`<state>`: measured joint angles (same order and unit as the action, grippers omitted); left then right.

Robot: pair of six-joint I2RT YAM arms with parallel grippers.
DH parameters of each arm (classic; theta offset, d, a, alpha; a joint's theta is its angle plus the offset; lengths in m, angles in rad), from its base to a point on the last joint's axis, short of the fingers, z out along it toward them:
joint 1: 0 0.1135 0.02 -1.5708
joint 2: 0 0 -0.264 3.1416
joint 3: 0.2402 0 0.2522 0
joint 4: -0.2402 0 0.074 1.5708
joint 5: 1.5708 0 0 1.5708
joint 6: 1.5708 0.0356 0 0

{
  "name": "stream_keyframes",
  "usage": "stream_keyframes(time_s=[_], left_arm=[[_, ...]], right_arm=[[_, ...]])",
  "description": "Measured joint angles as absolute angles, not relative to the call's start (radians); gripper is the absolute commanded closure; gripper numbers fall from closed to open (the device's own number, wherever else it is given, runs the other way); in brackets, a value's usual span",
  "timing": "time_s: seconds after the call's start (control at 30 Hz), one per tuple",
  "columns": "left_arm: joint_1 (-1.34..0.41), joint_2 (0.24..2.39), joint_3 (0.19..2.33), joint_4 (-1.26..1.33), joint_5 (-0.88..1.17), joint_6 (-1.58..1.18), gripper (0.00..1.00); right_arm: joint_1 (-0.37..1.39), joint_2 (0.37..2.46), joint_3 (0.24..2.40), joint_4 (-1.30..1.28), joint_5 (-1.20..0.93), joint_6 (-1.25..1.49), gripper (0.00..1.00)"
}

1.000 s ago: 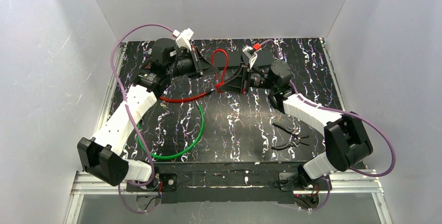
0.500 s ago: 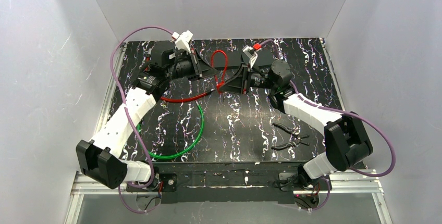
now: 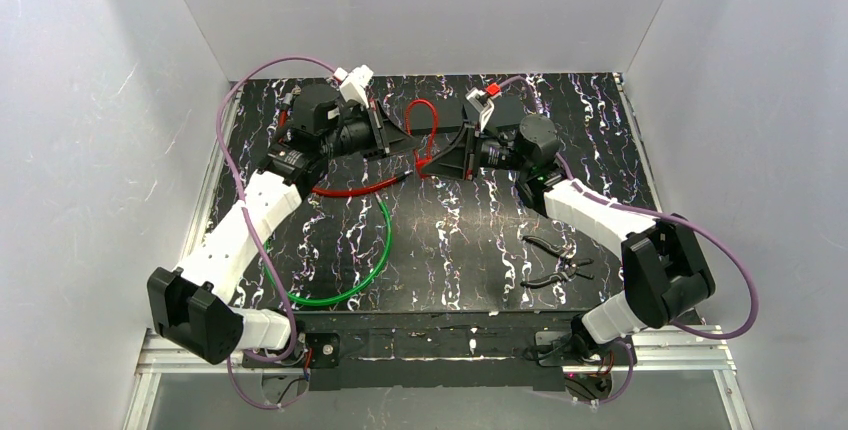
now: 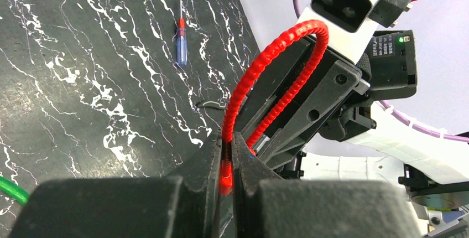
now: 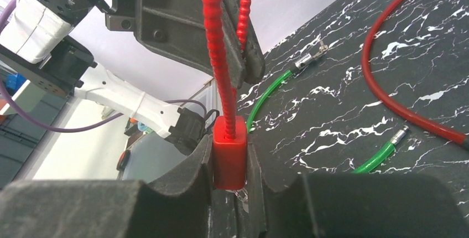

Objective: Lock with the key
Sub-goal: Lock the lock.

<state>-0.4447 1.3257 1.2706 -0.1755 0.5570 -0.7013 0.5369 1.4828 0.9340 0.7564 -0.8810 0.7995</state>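
The left gripper [image 4: 225,150] has its jaws pressed together on a red ribbed cable [image 4: 275,65], pinching one leg of the loop. The right gripper [image 5: 229,163] clamps a red rectangular lock body [image 5: 228,150] between its fingers. The red ribbed cable enters the top of that body.

In the top external view both grippers face each other above the rear centre of the black white-veined table [image 3: 470,240]. The loop of the red ribbed cable [image 3: 426,118] arches between the left gripper [image 3: 400,136] and the right gripper [image 3: 436,162].

A small metal piece [image 5: 241,195] projects below the lock body. It is too obscured to identify as the key.

A printed label [image 4: 387,55] on the right arm's housing carries white text too small to read. A green indicator light [image 4: 399,39] glows beside it.

On the table:
- a green cable [image 3: 378,268] curved at front left;
- a smooth red cable [image 3: 350,191] running under the left arm;
- black-handled pliers [image 3: 556,260] at front right;
- a blue-handled screwdriver with a red collar [image 4: 181,45], well apart from the grippers.
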Motion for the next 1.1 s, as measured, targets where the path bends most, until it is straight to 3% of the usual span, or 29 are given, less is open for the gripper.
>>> stream_keyframes(time_s=[0.47,0.7,0.93,1.1], left_arm=[[-0.448,1.303,1.16,-0.086,0.505,-0.714,0.99],[-0.432,1.296,1.15,-0.078,0.529,-0.725,0.79],[-0.308,1.296,1.21,-0.045,0.736,-0.798,0.29],[-0.279,1.271,1.263,0.031,0.83,-0.797,0.22]], right_arm=[[0.518,1.514,0.941,0.685,-0.889,0.807,0.99],[0.512,1.516,0.941,0.687,-0.888,0.807,0.99],[0.48,1.515,0.94,0.757,-0.866,0.815,0.99],[0.478,1.514,0.928,0.83,-0.891,0.868,0.99]])
